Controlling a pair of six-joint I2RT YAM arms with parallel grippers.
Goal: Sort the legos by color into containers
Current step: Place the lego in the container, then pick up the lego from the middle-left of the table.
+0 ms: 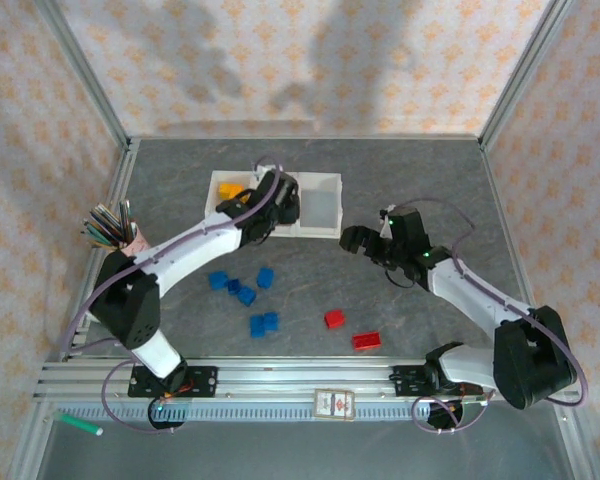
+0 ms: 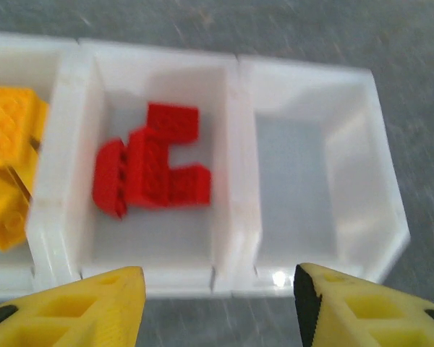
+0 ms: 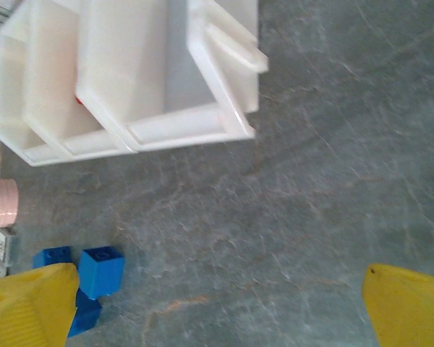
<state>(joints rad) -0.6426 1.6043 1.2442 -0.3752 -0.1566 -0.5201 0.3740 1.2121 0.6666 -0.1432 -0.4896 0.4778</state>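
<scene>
Trouble would likely come from the left gripper (image 2: 217, 289), jaws parted and empty just over the containers (image 2: 231, 152): a careless pull-back could clip the rim and shove the row holding the red legos (image 2: 155, 166). Blue legos (image 1: 245, 292) and two loose red bricks (image 1: 366, 340) lie on the table (image 1: 430, 180) at lower centre, close under the left arm (image 1: 200, 240). The right gripper (image 1: 355, 238), spread wide and empty, hovers at centre right, and a pink cup of pencils (image 1: 130, 240) sits beside the left arm at the far left.

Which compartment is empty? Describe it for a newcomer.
Find the white bin row at the far middle of the table. Take the compartment at its right end. The other two hold red bricks and yellow bricks; this one holds nothing.
</scene>
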